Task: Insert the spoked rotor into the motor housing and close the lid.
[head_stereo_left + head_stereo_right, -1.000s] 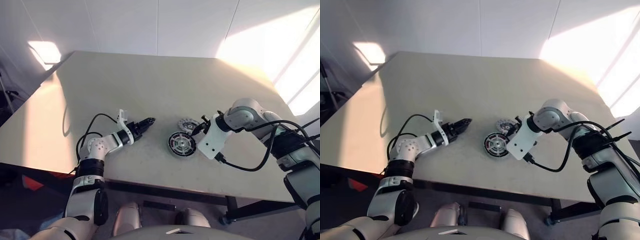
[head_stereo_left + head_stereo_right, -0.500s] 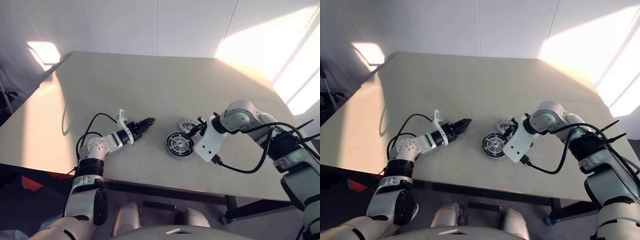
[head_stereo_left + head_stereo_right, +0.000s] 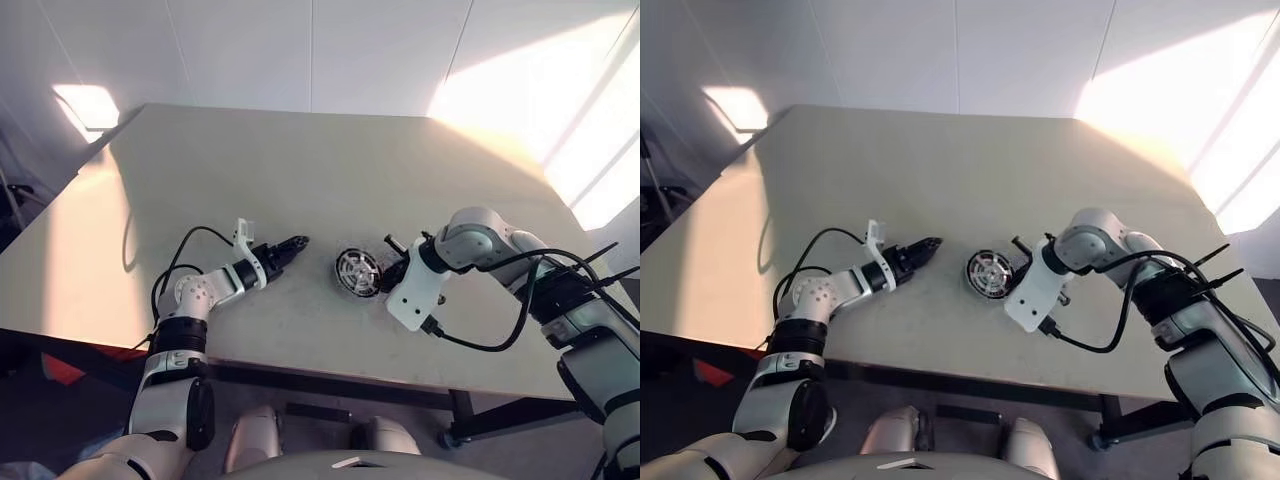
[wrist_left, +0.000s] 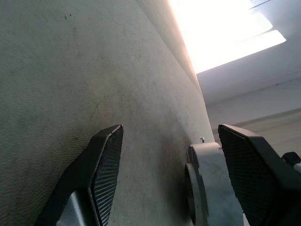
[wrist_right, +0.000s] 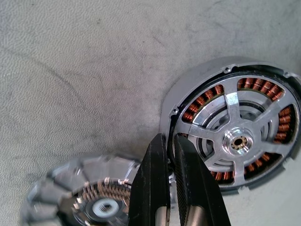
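The right gripper (image 5: pixel 170 155), pressed together, touches the motor housing (image 5: pixel 235 141) in the middle. Left gripper (image 4: pixel 171 172) is spread (empty). Next job: lift the spoked rotor (image 5: pixel 94 197) in.

A large beige table (image 3: pixel 300 170) with angled corners stands in front of a white wall (image 3: pixel 250 50) made of panels with thin vertical seams. Strong sunlight falls across the wall's right part and the table's far right corner in a bright slanted band (image 3: pixel 520 80), and a smaller bright patch (image 3: pixel 90 103) lies on the left beyond the table's corner. Below the table's near edge the floor (image 3: pixel 60 400) is dark, a red object (image 3: pixel 62 368) lies under the left side, and a dark table leg (image 3: pixel 462 412) shows at the right.
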`<state>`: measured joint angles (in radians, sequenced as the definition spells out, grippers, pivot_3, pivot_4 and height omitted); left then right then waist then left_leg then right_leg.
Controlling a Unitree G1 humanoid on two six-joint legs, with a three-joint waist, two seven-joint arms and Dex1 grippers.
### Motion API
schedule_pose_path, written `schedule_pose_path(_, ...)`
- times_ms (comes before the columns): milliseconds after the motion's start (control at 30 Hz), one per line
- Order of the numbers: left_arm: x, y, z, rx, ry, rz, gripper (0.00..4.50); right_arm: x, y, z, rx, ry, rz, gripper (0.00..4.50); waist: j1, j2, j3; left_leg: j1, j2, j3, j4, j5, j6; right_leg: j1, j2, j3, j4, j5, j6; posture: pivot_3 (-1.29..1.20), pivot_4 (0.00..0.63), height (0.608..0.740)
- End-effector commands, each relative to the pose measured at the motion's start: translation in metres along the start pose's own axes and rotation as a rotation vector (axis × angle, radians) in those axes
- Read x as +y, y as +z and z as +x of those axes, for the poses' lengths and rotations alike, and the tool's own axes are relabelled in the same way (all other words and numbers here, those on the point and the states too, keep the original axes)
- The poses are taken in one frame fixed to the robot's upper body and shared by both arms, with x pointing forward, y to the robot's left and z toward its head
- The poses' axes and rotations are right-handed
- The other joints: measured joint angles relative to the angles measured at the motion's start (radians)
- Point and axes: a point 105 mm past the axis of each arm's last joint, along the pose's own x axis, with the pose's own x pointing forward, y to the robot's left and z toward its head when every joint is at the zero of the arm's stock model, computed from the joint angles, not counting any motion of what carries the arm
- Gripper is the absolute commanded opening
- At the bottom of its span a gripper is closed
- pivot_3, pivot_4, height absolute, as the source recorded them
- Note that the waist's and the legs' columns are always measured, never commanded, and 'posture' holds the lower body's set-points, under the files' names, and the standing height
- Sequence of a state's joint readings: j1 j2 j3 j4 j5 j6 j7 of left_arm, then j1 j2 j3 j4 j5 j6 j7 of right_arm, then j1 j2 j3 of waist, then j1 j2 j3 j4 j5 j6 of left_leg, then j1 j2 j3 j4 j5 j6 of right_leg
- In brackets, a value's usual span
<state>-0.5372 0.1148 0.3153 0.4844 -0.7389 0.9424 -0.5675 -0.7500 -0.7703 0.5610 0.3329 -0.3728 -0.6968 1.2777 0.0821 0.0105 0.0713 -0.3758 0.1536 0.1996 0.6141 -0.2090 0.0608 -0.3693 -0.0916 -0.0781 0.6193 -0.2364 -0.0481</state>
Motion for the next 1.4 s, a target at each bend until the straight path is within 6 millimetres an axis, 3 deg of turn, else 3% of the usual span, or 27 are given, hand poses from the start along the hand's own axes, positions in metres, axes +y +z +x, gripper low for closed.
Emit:
schedule_pose_path(33,-0.001,0.006,-0.001,-0.016,0.001,0.026,3.47,-0.007,-0.007,-0.006,0.045,-0.044,0.036,0.19,-0.003,0.0,0.0,0.0,0.0,0.0,0.0,-0.001,-0.001,0.0,0.0,0.0,0.0,0.0,0.0,0.0,0.0,0.74)
schedule_pose_path(300,-0.002,0.003,0.003,-0.007,0.003,0.038,3.47,-0.014,-0.009,-0.009,0.052,-0.075,0.163,0.19,-0.008,0.0,0.0,0.002,0.0,0.0,0.0,0.0,-0.003,0.002,0.0,0.0,0.0,0.001,-0.001,0.0,0.0,0.74)
schedule_pose_path(533,0.0,0.004,0.0,-0.013,0.014,0.043,3.47,-0.022,0.004,-0.005,-0.004,-0.081,0.098,0.19,-0.008,0.0,0.0,0.002,0.0,0.0,0.0,0.0,-0.004,0.001,0.0,0.0,0.0,0.001,-0.001,0.0,0.0,0.74)
schedule_pose_path(567,0.001,0.005,0.0,-0.015,0.016,0.044,3.47,-0.026,0.005,-0.006,-0.002,-0.099,0.083,0.4,-0.008,0.0,0.0,0.002,0.0,0.0,0.0,0.0,-0.004,0.001,0.0,0.0,0.0,0.001,-0.001,0.0,0.0,0.74)
schedule_pose_path(633,0.001,0.005,-0.001,-0.017,0.018,0.043,3.47,-0.038,0.006,-0.011,0.017,-0.164,0.039,0.81,-0.008,0.0,0.0,0.002,0.0,0.0,0.0,0.0,-0.004,0.001,0.0,0.0,0.0,0.001,-0.001,0.0,0.0,0.74)
schedule_pose_path(733,0.001,0.005,-0.001,-0.017,0.019,0.042,3.47,-0.054,0.014,-0.025,0.003,-0.23,0.02,0.81,-0.009,0.0,0.0,0.002,0.0,0.0,-0.001,0.0,-0.004,0.0,0.0,0.0,0.0,0.001,-0.001,0.0,0.0,0.74)
schedule_pose_path(900,0.0,0.002,0.004,-0.001,0.013,0.04,3.47,-0.062,0.026,-0.043,-0.021,-0.305,0.07,0.81,-0.008,0.0,0.0,0.001,0.0,0.0,-0.001,0.0,-0.004,0.0,0.0,0.0,0.0,0.001,-0.001,0.0,0.0,0.74)
schedule_pose_path(1000,-0.002,0.001,0.007,0.008,0.001,0.04,3.47,-0.065,0.008,-0.058,0.005,-0.429,0.302,0.81,-0.005,0.0,0.0,0.001,0.0,0.0,-0.001,0.0,-0.004,0.001,0.0,0.0,-0.001,0.001,-0.001,0.0,0.0,0.74)
schedule_pose_path(1067,-0.003,0.0,0.008,0.014,-0.003,0.036,3.47,-0.06,-0.015,-0.068,0.046,-0.544,0.539,0.81,-0.003,0.0,0.0,0.001,0.0,0.0,-0.001,0.0,-0.004,0.001,0.0,0.0,-0.001,0.001,-0.001,0.0,0.0,0.74)
schedule_pose_path(1167,-0.002,-0.004,0.008,0.028,-0.005,0.025,3.47,-0.028,-0.037,-0.082,0.037,-0.653,0.996,0.81,0.007,0.0,0.0,0.001,-0.001,0.0,-0.002,0.0,-0.004,0.001,0.0,0.001,-0.002,0.001,-0.001,0.0,0.0,0.74)
schedule_pose_path(1233,-0.001,-0.006,0.008,0.04,-0.004,0.02,3.47,-0.008,-0.029,-0.087,-0.024,-0.653,1.204,0.81,0.016,0.0,0.0,0.001,0.0,0.0,-0.003,0.0,-0.004,0.001,0.0,0.001,-0.003,0.001,-0.001,0.0,0.0,0.74)
schedule_pose_path(1400,0.0,-0.014,0.012,0.095,-0.008,0.017,3.47,0.034,0.017,-0.103,-0.262,-0.601,1.662,0.81,0.031,0.004,-0.001,0.002,0.0,0.0,-0.009,0.002,-0.003,0.0,0.0,0.0,-0.005,0.0,0.0,0.0,0.0,0.74)
